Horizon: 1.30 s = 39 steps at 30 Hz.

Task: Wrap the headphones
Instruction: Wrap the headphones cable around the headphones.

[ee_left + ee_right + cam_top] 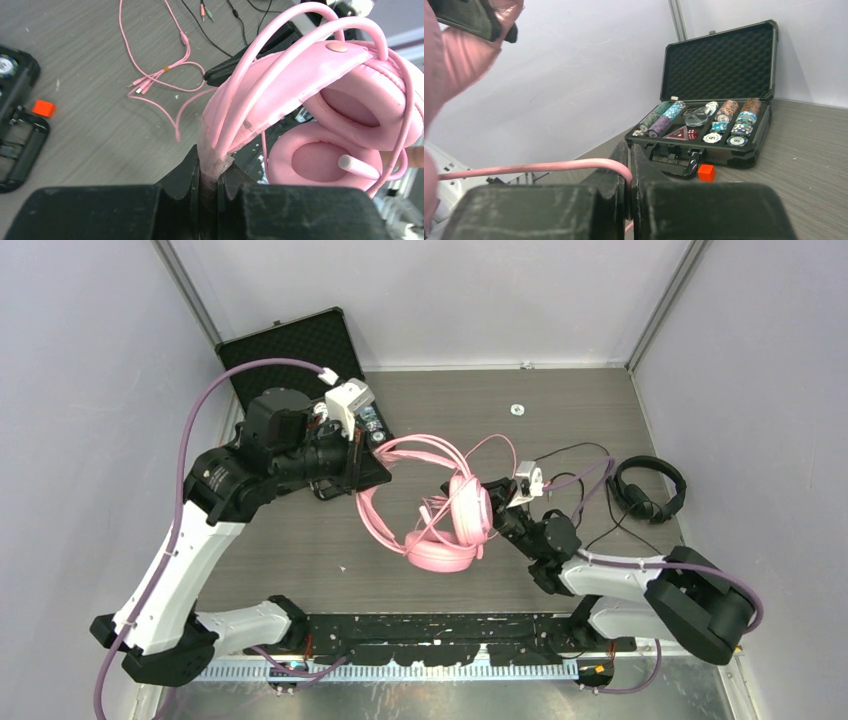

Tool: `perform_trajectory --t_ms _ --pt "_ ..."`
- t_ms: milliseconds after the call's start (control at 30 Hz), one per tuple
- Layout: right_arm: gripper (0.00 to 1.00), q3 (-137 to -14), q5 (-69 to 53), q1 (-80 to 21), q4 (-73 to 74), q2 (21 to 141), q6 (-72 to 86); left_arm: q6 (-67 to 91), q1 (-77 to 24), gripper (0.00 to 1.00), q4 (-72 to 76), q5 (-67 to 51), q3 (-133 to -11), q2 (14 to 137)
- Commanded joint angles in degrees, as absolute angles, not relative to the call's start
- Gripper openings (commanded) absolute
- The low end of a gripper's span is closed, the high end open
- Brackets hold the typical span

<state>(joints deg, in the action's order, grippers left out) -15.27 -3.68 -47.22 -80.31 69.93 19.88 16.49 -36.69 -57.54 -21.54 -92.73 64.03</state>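
**I have the glossy pink over-ear headset (445, 530) gripped at mid-table, between both arms.**
My left gripper (212, 175), at its 10 o'clock, is clamped tight on the headband end. The smaller matte black headset (648, 488) lies well apart at 3 o'clock. My right gripper (629, 160), just at the pink cups' 3 o'clock, is pinched closed on the thin pink cable (549, 166), so I'd wind with that arm.
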Motion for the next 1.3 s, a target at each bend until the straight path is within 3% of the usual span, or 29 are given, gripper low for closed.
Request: perform_trajectory --t_ms 0,400,667,900,1267 --pt "0.0 -14.1 -3.3 -44.8 -76.7 63.2 24.3 1.5 -36.9 0.0 -64.4 -29.3 -96.6 63.3" --pt "0.01 -28.7 -7.7 -44.7 -13.8 37.2 27.9 -34.5 -36.9 0.0 -69.9 -21.8 -92.2 64.3" --pt "0.0 -40.6 -17.1 -44.7 6.6 37.9 34.5 -45.4 -36.9 0.0 -67.5 -16.5 -88.7 64.4" --pt "0.0 -48.4 -26.8 -44.6 12.0 43.5 42.2 -50.6 -36.9 0.0 -59.0 -13.2 -82.3 61.3" --pt "0.01 -50.7 -34.9 -44.7 11.1 46.1 49.0 -55.1 -36.9 0.0 -57.1 -11.7 -80.5 61.8"
